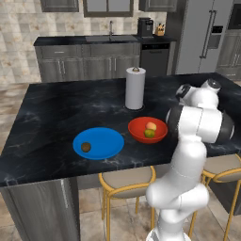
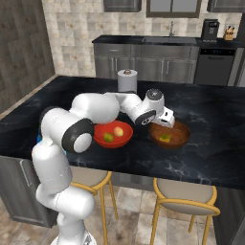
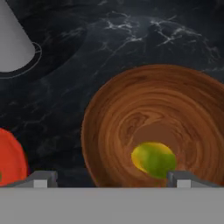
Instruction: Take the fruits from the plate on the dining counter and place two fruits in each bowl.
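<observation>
On the black dining counter (image 1: 52, 113) the blue plate (image 1: 109, 138) holds only the dark brown fruit (image 1: 86, 147). The red bowl (image 1: 136, 128) (image 2: 98, 134) contains the peach-orange fruit (image 1: 151, 125) (image 2: 118, 130) and the yellow-green fruit (image 1: 149, 133) (image 2: 108, 138). To its right, the dark brown bowl (image 2: 179, 136) (image 3: 131, 109) has the olive-yellow fruit (image 2: 165, 138) (image 3: 154, 159) lying inside. My gripper (image 2: 167, 124) (image 3: 112, 180) hovers just above that bowl's near rim, open, with nothing between its fingertips (image 3: 40, 179). In the left base view my arm hides the brown bowl.
A white paper towel roll (image 1: 135, 88) (image 2: 127, 80) (image 3: 13, 39) stands upright behind the bowls. Yellow-framed stools (image 1: 127, 181) (image 2: 184, 194) sit under the counter's near edge. A grey cabinet counter with a sink (image 1: 110, 38) lines the back wall.
</observation>
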